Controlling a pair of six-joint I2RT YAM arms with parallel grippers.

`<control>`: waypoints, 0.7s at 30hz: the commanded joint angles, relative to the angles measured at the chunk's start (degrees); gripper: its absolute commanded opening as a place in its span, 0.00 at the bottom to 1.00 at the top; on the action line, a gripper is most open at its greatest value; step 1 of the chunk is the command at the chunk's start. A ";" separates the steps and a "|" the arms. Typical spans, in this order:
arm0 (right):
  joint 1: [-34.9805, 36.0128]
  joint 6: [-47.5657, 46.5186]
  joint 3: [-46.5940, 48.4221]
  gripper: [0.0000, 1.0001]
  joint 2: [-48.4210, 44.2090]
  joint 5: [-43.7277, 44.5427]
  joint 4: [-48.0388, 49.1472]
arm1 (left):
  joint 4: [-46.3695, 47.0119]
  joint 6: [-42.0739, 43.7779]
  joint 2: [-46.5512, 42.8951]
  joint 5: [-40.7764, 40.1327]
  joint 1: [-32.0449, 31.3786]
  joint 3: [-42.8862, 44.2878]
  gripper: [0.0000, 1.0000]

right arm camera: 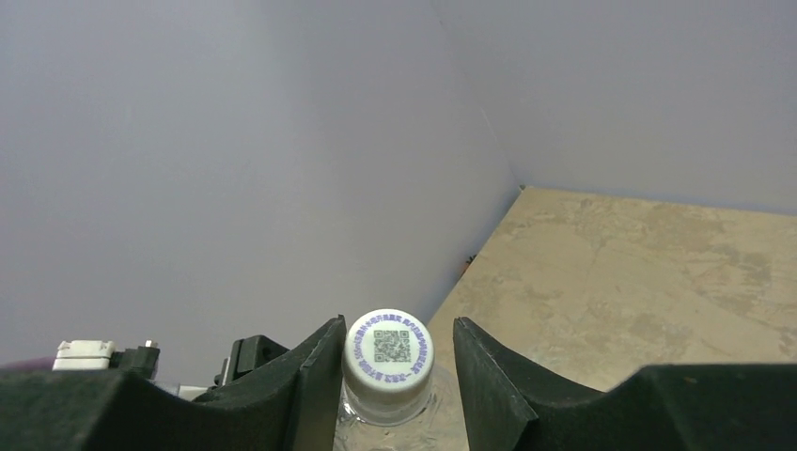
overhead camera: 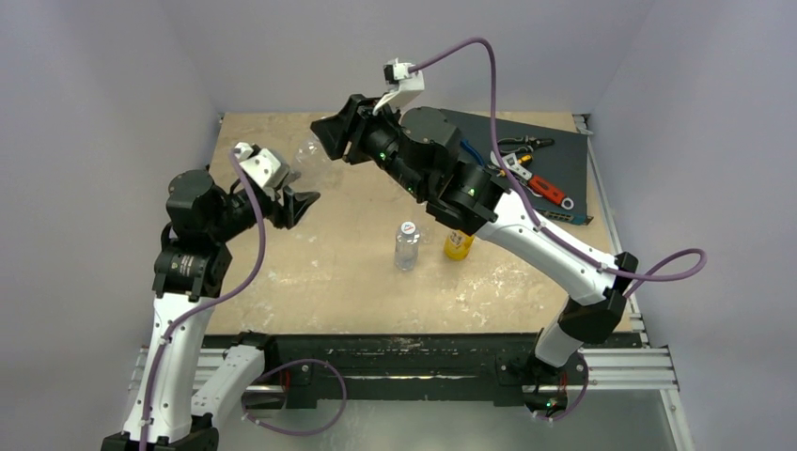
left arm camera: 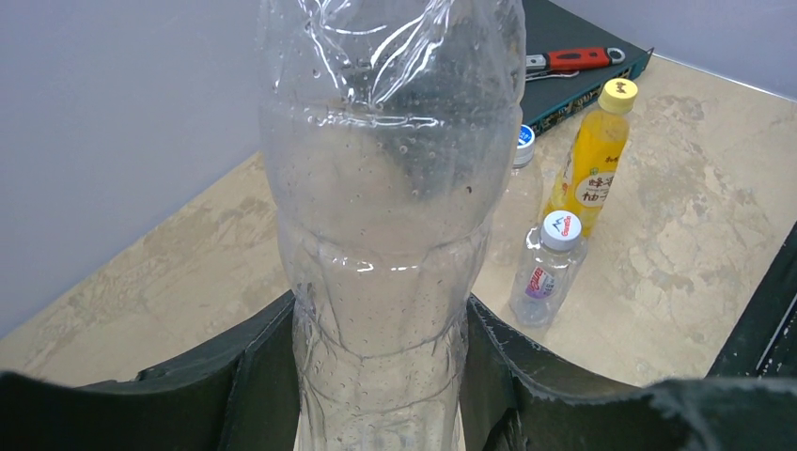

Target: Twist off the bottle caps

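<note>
Nothing looks unscrewed yet: the left claw (left arm camera: 378,315) grips a clear bottle (left arm camera: 385,169) while the right claw (right arm camera: 397,329) flanks its white cap (right arm camera: 388,349), not yet clamped.

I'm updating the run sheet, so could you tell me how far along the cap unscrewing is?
Done: nothing unscrewed yet. In hand: left gripper clamps the clear bottle, right gripper straddles its QR-printed cap, not yet tight. Remaining: yellow cap, white cap, blue-topped cap.
</note>
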 commanded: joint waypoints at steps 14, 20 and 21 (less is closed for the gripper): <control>0.04 -1.02 3.08 0.08 -0.35 -2.59 2.35 | 2.58 -0.86 1.06 2.61 0.22 -0.06 0.03; -0.97 -3.78 -0.81 0.03 -3.39 -11.98 4.06 | 1.43 -3.24 1.96 8.60 0.22 2.27 0.01; -1.66 -4.55 -2.97 0.03 -4.66 -15.72 5.54 | 0.99 -4.06 2.08 11.31 0.22 2.76 0.01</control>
